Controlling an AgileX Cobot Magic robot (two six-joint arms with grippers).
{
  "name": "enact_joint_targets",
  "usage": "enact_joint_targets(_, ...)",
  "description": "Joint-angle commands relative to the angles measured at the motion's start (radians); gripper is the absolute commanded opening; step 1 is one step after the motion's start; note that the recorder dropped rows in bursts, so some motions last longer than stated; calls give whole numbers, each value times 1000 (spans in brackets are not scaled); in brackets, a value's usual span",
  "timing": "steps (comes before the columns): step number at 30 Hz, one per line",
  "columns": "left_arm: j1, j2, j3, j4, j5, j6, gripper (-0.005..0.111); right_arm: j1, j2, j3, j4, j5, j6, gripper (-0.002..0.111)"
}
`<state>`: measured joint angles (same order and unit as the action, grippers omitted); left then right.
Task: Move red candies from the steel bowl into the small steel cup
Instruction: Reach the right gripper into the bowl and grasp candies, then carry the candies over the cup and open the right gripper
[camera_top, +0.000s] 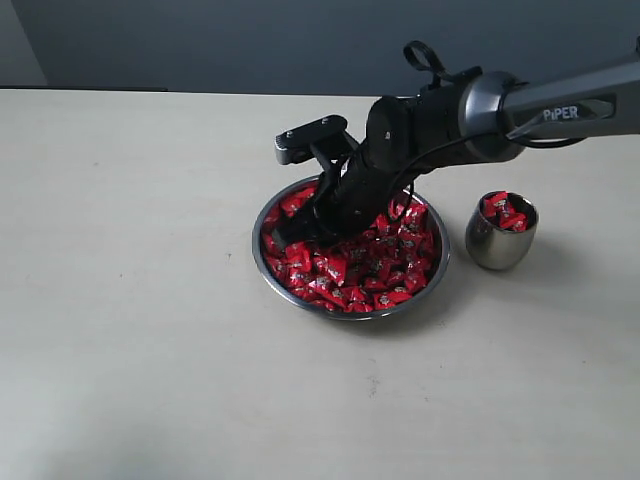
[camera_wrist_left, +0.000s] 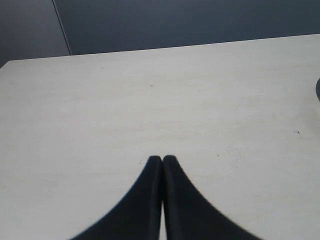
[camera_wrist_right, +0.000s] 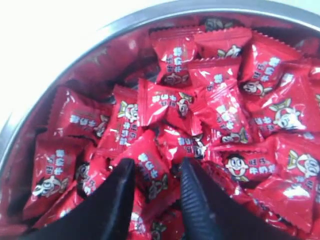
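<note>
The steel bowl (camera_top: 258, 262) sits mid-table, heaped with red candies (camera_top: 372, 272). My right gripper (camera_top: 292, 236) is dipped into the bowl's left side. In the right wrist view its jaws (camera_wrist_right: 156, 165) stand apart, straddling one red candy (camera_wrist_right: 152, 175) in the pile inside the bowl's rim (camera_wrist_right: 150, 15); they are open. The small steel cup (camera_top: 494, 250) stands to the right of the bowl with a few red candies (camera_top: 507, 212) in it. My left gripper (camera_wrist_left: 162, 159) is shut over bare table, holds nothing, and is out of the exterior view.
The pale table (camera_top: 120, 300) spreads wide to the left of and in front of the bowl. The right arm (camera_top: 560, 105) reaches in from the upper right, above the cup. A dark wall runs behind the table's far edge.
</note>
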<state>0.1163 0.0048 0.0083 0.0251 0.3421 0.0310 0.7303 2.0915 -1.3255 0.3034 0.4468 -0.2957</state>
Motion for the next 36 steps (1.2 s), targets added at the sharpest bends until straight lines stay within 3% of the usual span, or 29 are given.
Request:
enact_joint_targets(1, -8, -5, -8, 2, -5, -2, 0, 9, 10, -16, 12, 4, -3, 31)
enact_joint_targets(5, -8, -5, -8, 2, -5, -2, 0, 9, 10, -16, 8, 18, -3, 27)
enact_joint_targets(9, -8, -5, -8, 2, -5, -2, 0, 9, 10, -16, -11, 20, -3, -1)
enact_joint_targets(27, -8, -5, -8, 2, -5, -2, 0, 5, -151, -16, -36, 83, 9, 0)
enact_joint_targets(31, -8, -5, -8, 2, -5, -2, 0, -62, -264, 40, -57, 111, 39, 0)
enact_joint_targets(36, -8, -5, -8, 2, -5, -2, 0, -232, -448, 243, -59, 44, 42, 0)
